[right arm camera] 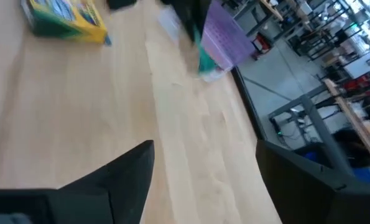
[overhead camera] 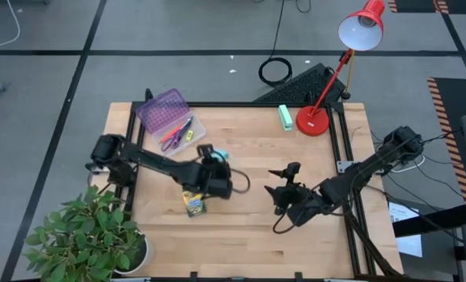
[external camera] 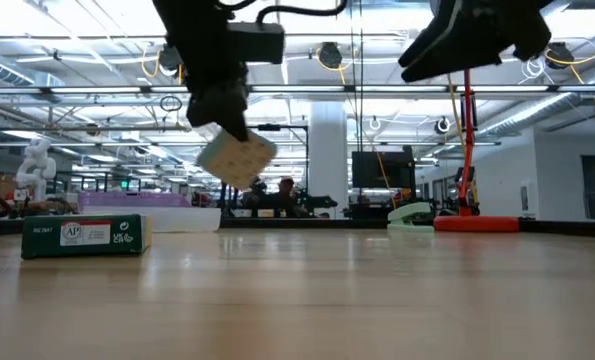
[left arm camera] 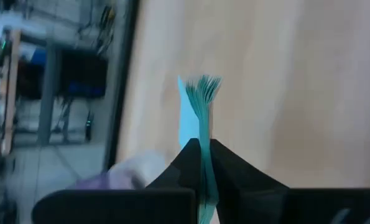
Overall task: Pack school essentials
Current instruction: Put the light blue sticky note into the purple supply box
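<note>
My left gripper (overhead camera: 217, 163) is over the middle of the table, shut on the light-blue sticky-note pad (left arm camera: 200, 99), which hangs above the wood (external camera: 237, 157). The yellow-green crayon box (overhead camera: 193, 204) lies flat on the table just nearer than that gripper and also shows in the low view (external camera: 85, 237). A pencil case (overhead camera: 182, 133) at the far left holds the purple-handled scissors and pens, its purple lid (overhead camera: 164, 110) open behind it. My right gripper (right arm camera: 203, 168) is open and raised right of centre (overhead camera: 283, 189), with nothing between its fingers. My left gripper pinches the sticky-note pad by one edge (left arm camera: 201, 146), a finger on each flat face. The free edge's sheets (left arm camera: 204, 87) fan out beyond the fingertips. The fingers come from above, and the pad hangs tilted below them (external camera: 239, 160), lifted clear of the table.
A mint-green oblong block (overhead camera: 285, 116) lies near the far edge, beside the red desk lamp's base (overhead camera: 313, 120). A potted plant (overhead camera: 92, 235) stands at the table's near left corner. A black textured panel lies on the floor beyond the far edge. Bare wood stretches along the near side.
</note>
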Controlling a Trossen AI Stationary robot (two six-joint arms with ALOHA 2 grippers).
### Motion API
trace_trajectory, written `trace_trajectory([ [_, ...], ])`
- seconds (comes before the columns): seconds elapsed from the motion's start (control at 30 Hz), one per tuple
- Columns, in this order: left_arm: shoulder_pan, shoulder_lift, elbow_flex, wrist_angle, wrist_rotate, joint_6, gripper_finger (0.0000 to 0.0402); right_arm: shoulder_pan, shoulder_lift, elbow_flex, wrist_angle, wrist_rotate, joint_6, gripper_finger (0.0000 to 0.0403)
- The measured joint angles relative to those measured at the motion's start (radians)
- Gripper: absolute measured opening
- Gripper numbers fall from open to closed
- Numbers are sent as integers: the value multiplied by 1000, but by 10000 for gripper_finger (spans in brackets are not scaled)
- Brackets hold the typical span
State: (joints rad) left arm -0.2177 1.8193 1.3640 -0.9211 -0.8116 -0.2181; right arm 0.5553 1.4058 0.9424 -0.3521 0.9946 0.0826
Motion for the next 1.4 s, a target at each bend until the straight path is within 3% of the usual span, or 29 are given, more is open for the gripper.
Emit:
trace_trajectory([
  [0.2, 76, -117, 0, -111, 20, -83, 10, -33, -1, -57, 34, -1, -55, 259],
  [0.37, 137, -227, -17, -118, -11, -77, 20, -71, -2, -128, 132, 0, -109, 249],
  [0.47, 195, -298, -64, -94, 25, -72, 17, -79, -2, -160, 172, 0, -126, 243],
  [0.67, 283, -415, -229, 130, -1, 108, 11, -78, -2, -195, 223, -1, -129, 227],
  [0.87, 335, -420, -396, 405, -1, 390, 21, -78, -2, -195, 242, -1, -132, 215],
  [1.07, 368, -419, -561, 612, -10, 504, 10, -81, -2, -195, 273, -1, -149, 212],
  [1.27, 375, -419, -634, 672, -8, 583, 24, -89, -2, -195, 269, -1, -156, 212],
  [1.4, 390, -419, -672, 678, -25, 583, 11, -89, -2, -195, 268, -4, -148, 212],
])
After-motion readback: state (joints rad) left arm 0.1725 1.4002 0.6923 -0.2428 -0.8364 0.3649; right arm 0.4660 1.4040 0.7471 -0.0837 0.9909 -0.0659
